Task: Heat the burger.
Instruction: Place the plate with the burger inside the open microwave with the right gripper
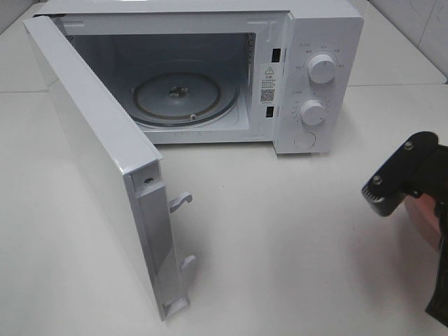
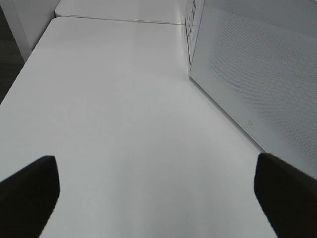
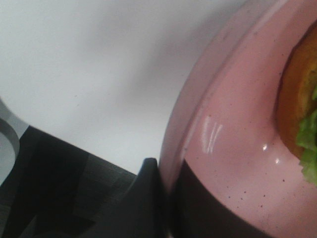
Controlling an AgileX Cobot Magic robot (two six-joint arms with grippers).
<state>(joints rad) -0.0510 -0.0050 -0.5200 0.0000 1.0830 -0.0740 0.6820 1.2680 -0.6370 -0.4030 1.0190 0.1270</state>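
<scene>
A white table [image 1: 294, 231] carries a white microwave [image 1: 346, 42] at its far side. The microwave's door [image 1: 91, 154] stands swung wide open toward the left, and the glass turntable [image 1: 185, 94] inside is bare. At the right edge of the table, well apart from the microwave, the right gripper [image 3: 166, 198] pinches the rim of a pink plate [image 3: 233, 139], one finger on each side of it. The burger [image 3: 297, 99], with green lettuce showing, sits on that plate. The left gripper [image 2: 158, 193] hangs over bare table beside the door, its fingers [image 2: 29, 193] spread wide and holding nothing.
</scene>
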